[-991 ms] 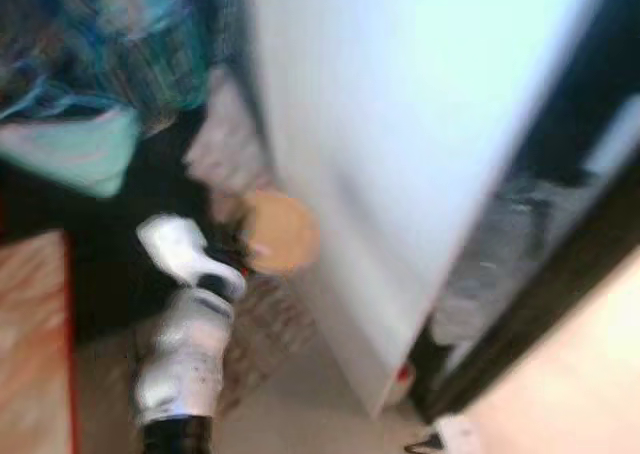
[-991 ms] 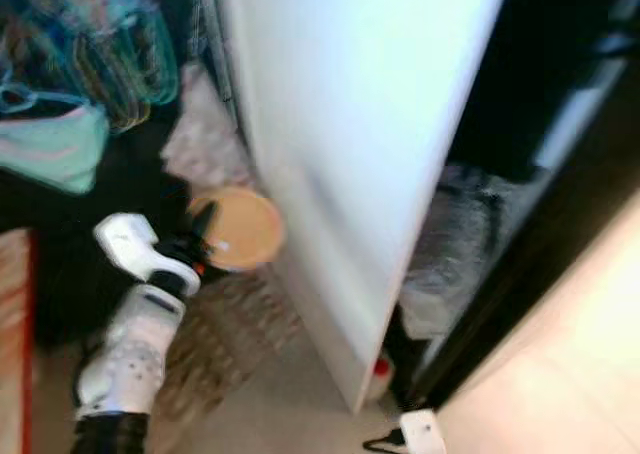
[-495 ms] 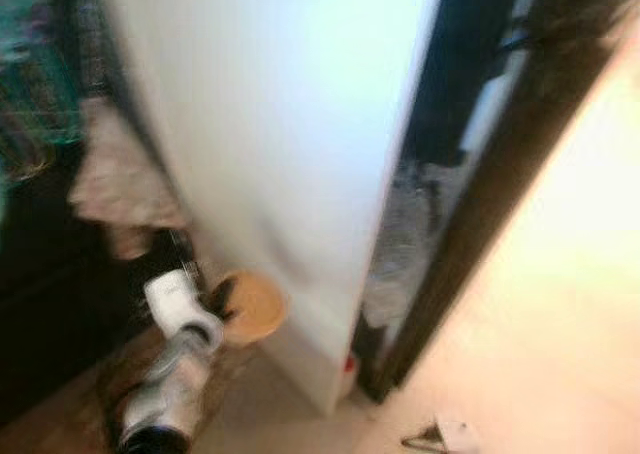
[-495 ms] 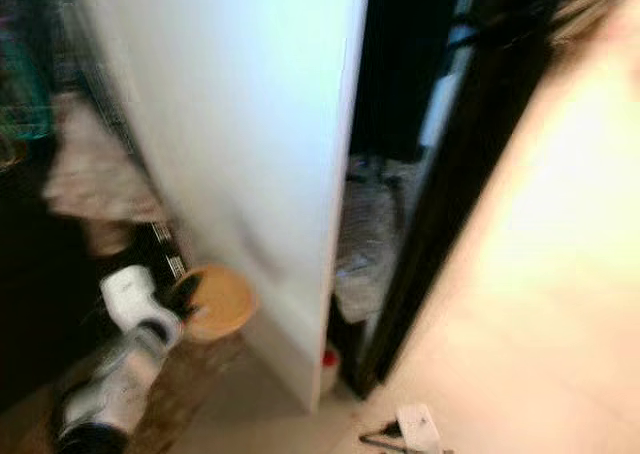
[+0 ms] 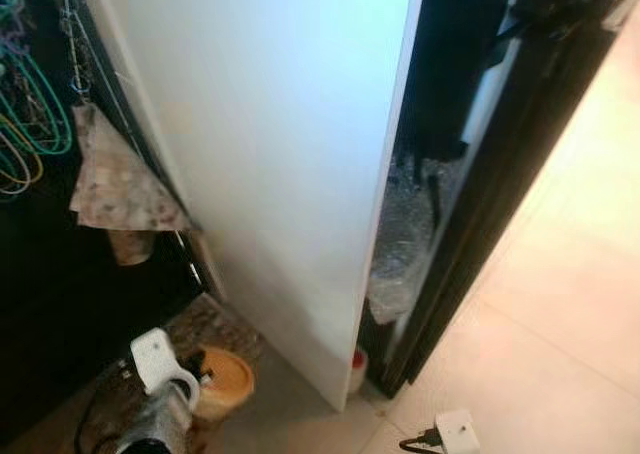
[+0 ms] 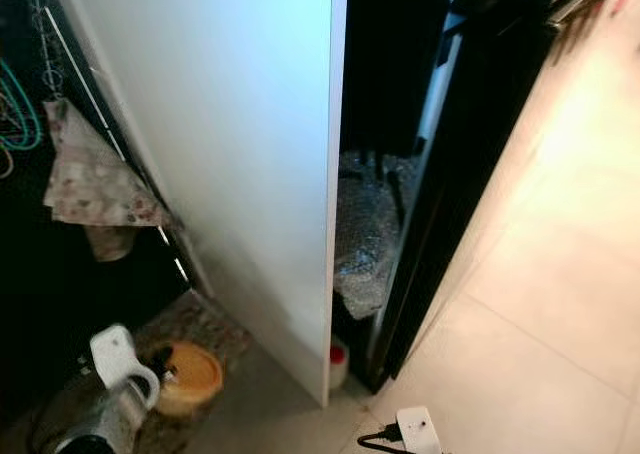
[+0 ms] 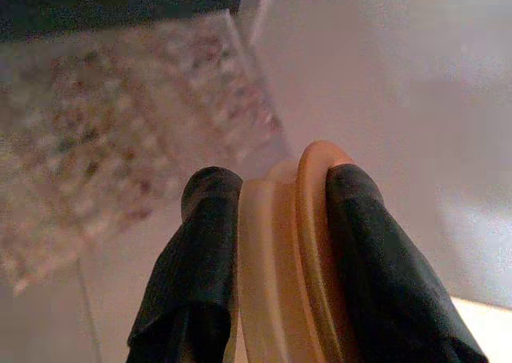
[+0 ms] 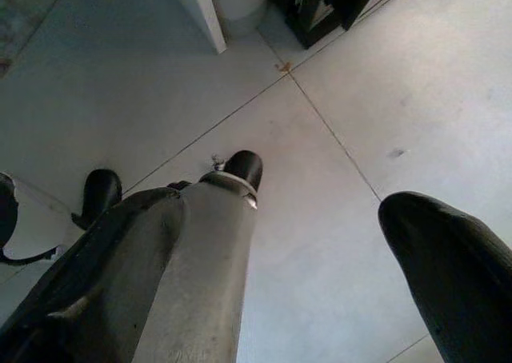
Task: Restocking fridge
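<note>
Two black fingers (image 7: 200, 243) of the left gripper (image 7: 276, 219) are clamped on one orange-tan round lid or dish (image 7: 284, 259), one finger on each face, so it is held tilted between them, its round top facing up; in the head views that same orange round piece (image 5: 222, 379) sits at the lower left of the frame, just beside the silver left arm (image 5: 155, 414). Fingers of the right gripper (image 8: 320, 219) are spread wide apart with nothing between them, one black fingertip (image 8: 448, 259) at the lower right of the wrist frame, over pale floor tiles (image 8: 344, 83). Under the left arm, at the bottom left of the head views, lies one speckled mat (image 6: 195, 319). At the bottom centre right, one white plug block (image 5: 455, 429) with a black cord rests on the tiled floor. Just above it, near the foot of the door, stands one small white bottle with a red cap (image 6: 338, 359). Filling the middle and upper left of the frame is one large white fridge door (image 5: 270, 144), standing open edge-on. Behind its edge, in the dark gap at centre right, one crinkled silvery plastic bundle (image 6: 360, 234) is wedged beside a black frame (image 5: 480, 204). At the upper left, one patterned cloth (image 5: 115, 179) hangs against a dark background, with several green and yellow hangers (image 5: 30, 114) at the far left edge; their number cannot be told.
</note>
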Motion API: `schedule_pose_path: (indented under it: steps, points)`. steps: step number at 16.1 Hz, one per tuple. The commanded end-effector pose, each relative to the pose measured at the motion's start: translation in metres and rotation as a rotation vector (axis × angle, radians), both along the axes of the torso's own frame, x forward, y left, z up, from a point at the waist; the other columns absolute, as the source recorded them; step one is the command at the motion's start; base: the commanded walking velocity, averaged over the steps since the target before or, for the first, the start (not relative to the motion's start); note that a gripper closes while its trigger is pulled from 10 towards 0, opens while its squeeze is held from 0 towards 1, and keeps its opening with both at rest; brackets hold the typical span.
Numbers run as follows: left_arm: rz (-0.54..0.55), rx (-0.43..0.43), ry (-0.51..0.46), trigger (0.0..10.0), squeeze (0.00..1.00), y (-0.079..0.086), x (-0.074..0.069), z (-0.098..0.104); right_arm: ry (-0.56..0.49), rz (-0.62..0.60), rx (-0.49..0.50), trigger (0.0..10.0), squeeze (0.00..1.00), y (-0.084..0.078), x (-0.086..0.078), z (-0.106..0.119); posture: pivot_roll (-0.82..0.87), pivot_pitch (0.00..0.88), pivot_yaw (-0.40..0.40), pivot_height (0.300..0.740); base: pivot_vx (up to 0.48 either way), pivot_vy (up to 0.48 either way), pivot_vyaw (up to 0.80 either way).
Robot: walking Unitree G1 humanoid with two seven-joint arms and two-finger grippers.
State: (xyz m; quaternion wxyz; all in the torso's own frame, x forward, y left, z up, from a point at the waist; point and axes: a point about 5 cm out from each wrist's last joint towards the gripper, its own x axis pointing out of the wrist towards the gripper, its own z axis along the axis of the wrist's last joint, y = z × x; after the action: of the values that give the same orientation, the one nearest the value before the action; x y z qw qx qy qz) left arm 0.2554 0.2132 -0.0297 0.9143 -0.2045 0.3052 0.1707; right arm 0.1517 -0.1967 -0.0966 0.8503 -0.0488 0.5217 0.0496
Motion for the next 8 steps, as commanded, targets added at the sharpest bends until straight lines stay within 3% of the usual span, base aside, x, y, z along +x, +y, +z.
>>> schedule_pose_path:
  steps: [1,7,8]
  points:
    - [0.005,-0.013,0.018,10.0,0.00,-0.002,0.000,-0.003,0.001,-0.020,0.002,10.0,0.00,-0.001,-0.001,0.000,0.01,0.020,0.036,0.740,0.000,0.000,0.00]
    - [0.066,-0.086,0.094,10.0,0.00,-0.006,-0.021,-0.022,-0.006,-0.040,0.009,10.0,0.00,0.001,-0.002,-0.001,0.00,0.000,0.044,0.740,0.000,0.000,0.00]
    - [0.185,-0.157,0.076,10.0,0.00,0.003,-0.020,-0.020,-0.010,-0.042,0.011,10.0,0.00,0.001,-0.002,-0.001,-0.01,0.000,0.043,0.740,0.000,0.000,0.00]
